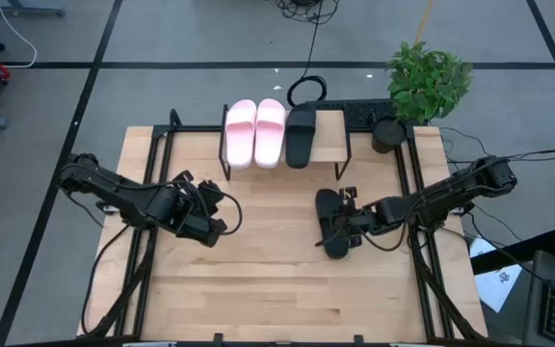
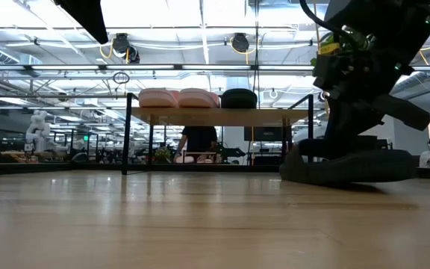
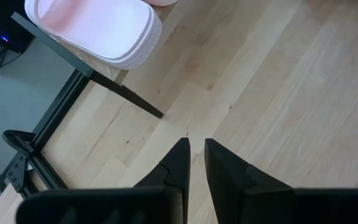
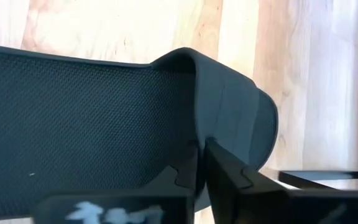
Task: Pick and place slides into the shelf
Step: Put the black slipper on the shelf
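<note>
The right gripper (image 1: pixel 340 225) pinches the strap of a black slide sandal (image 1: pixel 332 234) resting on the big wooden table (image 1: pixel 277 280). The left gripper (image 1: pixel 222 217) is slightly open, holding nothing. Two pink slides (image 1: pixel 255 132) and one black slide (image 1: pixel 301 134) sit on the small wooden shelf (image 1: pixel 330 138), with room beside them.

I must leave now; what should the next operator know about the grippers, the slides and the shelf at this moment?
Right gripper: shut on the strap of the last black slide, which sits on the table in front of the shelf.
Left gripper: slightly open, holding nothing, above the table's left half.
Done: both pink slides and one black slide lie side by side on the shelf top.
Left: lift the held slide and set it on the free space at the shelf's right end.
</note>
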Controlling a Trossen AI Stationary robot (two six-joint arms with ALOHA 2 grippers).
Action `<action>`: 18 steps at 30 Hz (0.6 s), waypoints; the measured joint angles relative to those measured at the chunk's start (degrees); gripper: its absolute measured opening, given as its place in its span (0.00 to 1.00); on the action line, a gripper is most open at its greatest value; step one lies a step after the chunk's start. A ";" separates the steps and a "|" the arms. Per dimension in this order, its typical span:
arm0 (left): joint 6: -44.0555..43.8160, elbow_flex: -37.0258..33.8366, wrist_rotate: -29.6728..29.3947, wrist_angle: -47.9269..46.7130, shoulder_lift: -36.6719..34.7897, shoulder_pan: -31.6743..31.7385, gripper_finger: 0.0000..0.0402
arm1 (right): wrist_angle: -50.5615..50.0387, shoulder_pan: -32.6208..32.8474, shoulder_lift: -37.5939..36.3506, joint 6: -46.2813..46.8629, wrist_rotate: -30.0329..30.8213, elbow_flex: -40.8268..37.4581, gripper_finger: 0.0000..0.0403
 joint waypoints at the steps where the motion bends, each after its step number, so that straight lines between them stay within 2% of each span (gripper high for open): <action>1: 0.00 0.00 0.00 0.01 0.00 0.00 0.12 | 0.21 0.00 0.00 0.01 0.01 0.00 0.02; 6: 0.00 0.00 0.00 0.02 0.00 -0.02 0.12 | 1.40 0.00 0.00 2.07 -0.01 0.30 0.02; 10: 0.00 0.00 0.00 0.02 0.00 0.00 0.12 | -1.20 1.25 -0.20 2.05 0.95 4.35 0.01; 12: 0.00 0.00 -0.02 0.02 0.00 -0.02 0.12 | -4.04 2.39 -0.33 0.44 3.17 8.25 0.01; 18: 0.11 0.00 -0.02 0.03 0.00 0.00 0.12 | -12.76 4.94 -0.35 -8.26 14.76 23.03 0.00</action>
